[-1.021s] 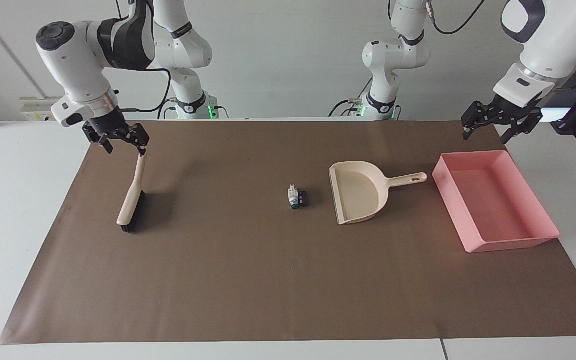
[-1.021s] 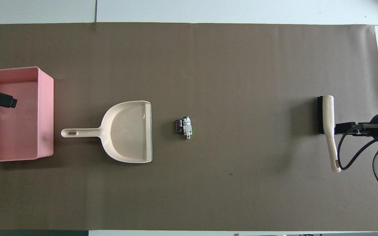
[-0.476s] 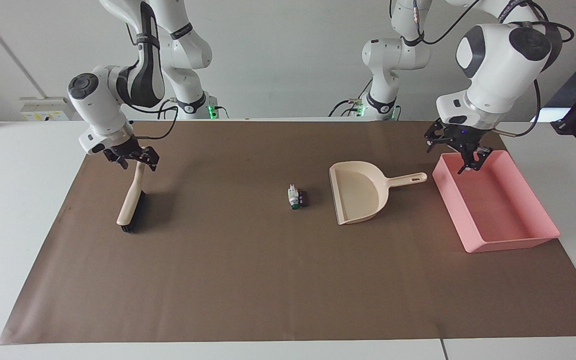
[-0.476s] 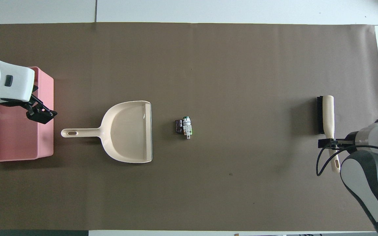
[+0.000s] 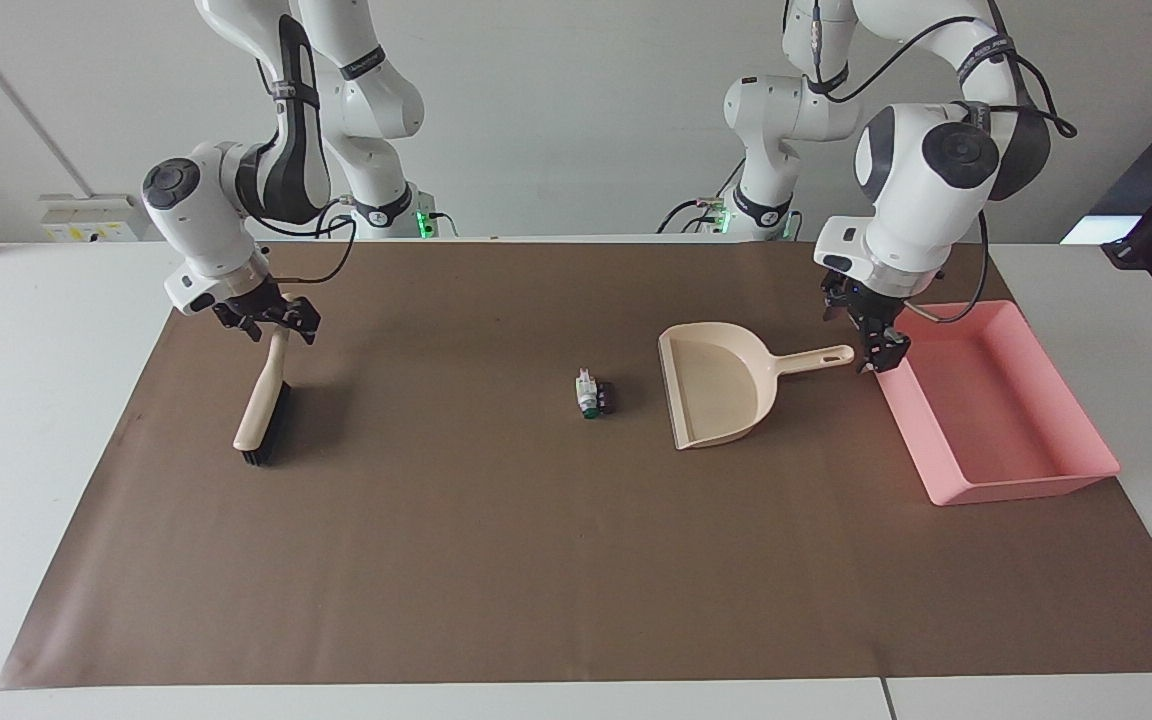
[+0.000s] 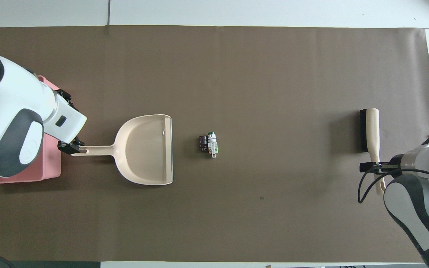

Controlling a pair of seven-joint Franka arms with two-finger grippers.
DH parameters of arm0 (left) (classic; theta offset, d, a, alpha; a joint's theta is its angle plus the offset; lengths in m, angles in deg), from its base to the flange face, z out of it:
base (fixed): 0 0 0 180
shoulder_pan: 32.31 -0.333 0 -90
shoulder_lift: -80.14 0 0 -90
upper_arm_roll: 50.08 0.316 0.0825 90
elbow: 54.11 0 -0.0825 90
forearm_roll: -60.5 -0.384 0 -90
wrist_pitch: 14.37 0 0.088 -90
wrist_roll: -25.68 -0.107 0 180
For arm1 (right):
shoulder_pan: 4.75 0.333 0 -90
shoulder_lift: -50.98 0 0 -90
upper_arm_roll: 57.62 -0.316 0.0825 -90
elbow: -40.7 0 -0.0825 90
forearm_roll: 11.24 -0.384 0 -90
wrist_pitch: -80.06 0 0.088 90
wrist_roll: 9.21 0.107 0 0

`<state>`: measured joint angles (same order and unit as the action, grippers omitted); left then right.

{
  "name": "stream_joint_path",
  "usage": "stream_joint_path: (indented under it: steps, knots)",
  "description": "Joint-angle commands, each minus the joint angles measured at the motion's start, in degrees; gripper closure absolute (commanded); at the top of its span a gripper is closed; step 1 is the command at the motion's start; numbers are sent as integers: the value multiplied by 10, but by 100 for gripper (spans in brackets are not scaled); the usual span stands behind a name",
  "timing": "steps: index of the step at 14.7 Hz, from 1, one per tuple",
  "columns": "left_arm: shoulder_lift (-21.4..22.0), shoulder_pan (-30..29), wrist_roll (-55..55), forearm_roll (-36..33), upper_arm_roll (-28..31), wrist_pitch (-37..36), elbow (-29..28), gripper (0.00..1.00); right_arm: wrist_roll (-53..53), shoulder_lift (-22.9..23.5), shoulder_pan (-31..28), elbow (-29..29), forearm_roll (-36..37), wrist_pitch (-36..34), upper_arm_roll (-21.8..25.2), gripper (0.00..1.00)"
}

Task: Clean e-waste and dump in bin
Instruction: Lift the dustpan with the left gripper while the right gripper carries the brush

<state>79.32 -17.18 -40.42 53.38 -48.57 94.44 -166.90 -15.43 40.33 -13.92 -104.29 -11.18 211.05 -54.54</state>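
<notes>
Since half a second ago your left end effector (image 5: 878, 350) has swung off the pink bin (image 5: 1021, 478) and dropped to the tip of the dustpan handle (image 5: 816, 358); your right end effector (image 5: 271, 315) has moved down to the brush handle (image 5: 276, 362).

Your left end effector sits at the hole end of that handle, just beside the bin's wall, and I cannot tell whether it is parted or clamped. Your right one looks wrapped around the upper brush handle, though from this distance I would not swear it is gripping. The brush (image 6: 370, 130) rests bristles-down on the brown surface (image 5: 496, 560), toward the right arm's end.

The e-waste (image 5: 594, 395) lies mid-surface, just beside the open mouth of the dustpan (image 5: 716, 385) but apart from it.

What could bite you: a grip this far out on the handle gives poor leverage, so the pan may twist or droop when lifted and spill. Closing off-centre could shove the pan into the e-waste and scatter it. With the bin wall so near, your fingers might clip it and drag the bin. A hard brush stroke could flick the tiny bits past the pan.
</notes>
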Motion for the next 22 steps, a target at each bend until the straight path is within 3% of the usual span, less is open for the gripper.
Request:
stream_joint_path:
  steps: [1,3,4,9,12,13,15,16,18,20,22]
  knots:
    - [14,17,-3,-24,8,71,-79,2,-23,-4,-10,-6,-14,12,-5,31]
    - [10,27,15,-34,8,117,-116,2,-21,-2,-10,-6,-15,12,-5,89]
    - [11,29,28,-54,8,142,-138,2,-23,-1,-10,-5,-21,11,-5,100]
    - [13,35,50,-69,8,170,-175,5,-36,8,-7,16,-40,5,-5,100]
    - [17,35,55,-69,8,164,-181,13,-33,12,0,62,-40,-45,-10,100]
    - [17,36,57,-69,8,163,-181,21,-33,12,11,91,-40,-83,-13,100]
    - [17,45,70,-69,8,158,-181,52,-7,14,55,139,-31,-133,-13,100]
    - [18,46,73,-69,8,158,-180,62,15,21,82,162,-21,-157,-13,100]
    - [18,49,74,-69,8,147,-179,78,42,27,137,181,-12,-194,-14,100]
    - [16,52,72,-69,8,137,-171,94,56,29,197,181,-12,-177,-16,100]
    - [17,52,69,-69,8,116,-149,100,81,47,239,180,-10,-163,-16,100]
